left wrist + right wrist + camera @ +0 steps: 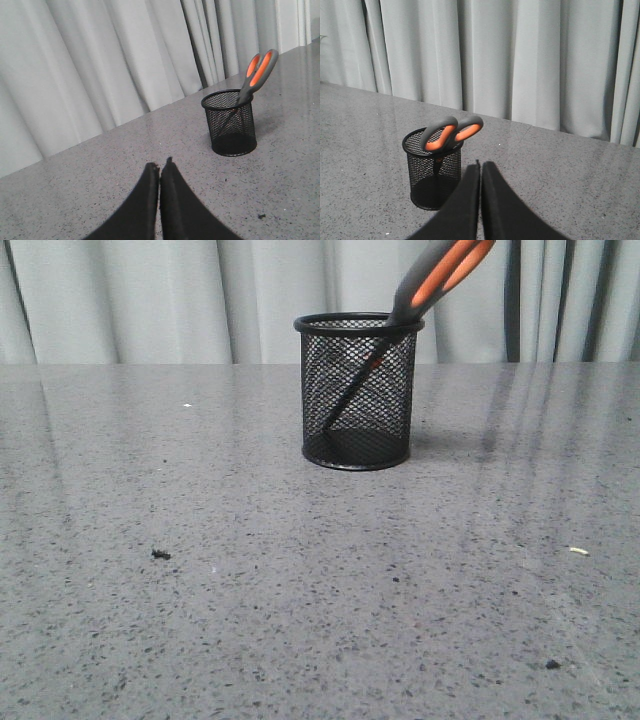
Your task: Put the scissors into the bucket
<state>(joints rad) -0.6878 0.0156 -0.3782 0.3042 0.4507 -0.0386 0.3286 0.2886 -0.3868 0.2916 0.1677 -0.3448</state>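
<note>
The black wire-mesh bucket [358, 392] stands upright at the middle back of the grey table. The scissors [437, 278] stand inside it, blades down, leaning right against the rim, with the grey and orange handles sticking out above. Both also show in the left wrist view, bucket [230, 122] and scissors [258, 74], and in the right wrist view, bucket [432, 170] and scissors [451, 134]. My left gripper [160, 163] is shut and empty, well short of the bucket. My right gripper [481, 163] is shut and empty, well short of the bucket. Neither gripper shows in the front view.
The grey speckled table [300, 580] runs back to pale curtains [150, 300]. Small dark crumbs [160, 554] lie front left, another dark speck [552, 664] front right, and a pale scrap [578, 551] at the right.
</note>
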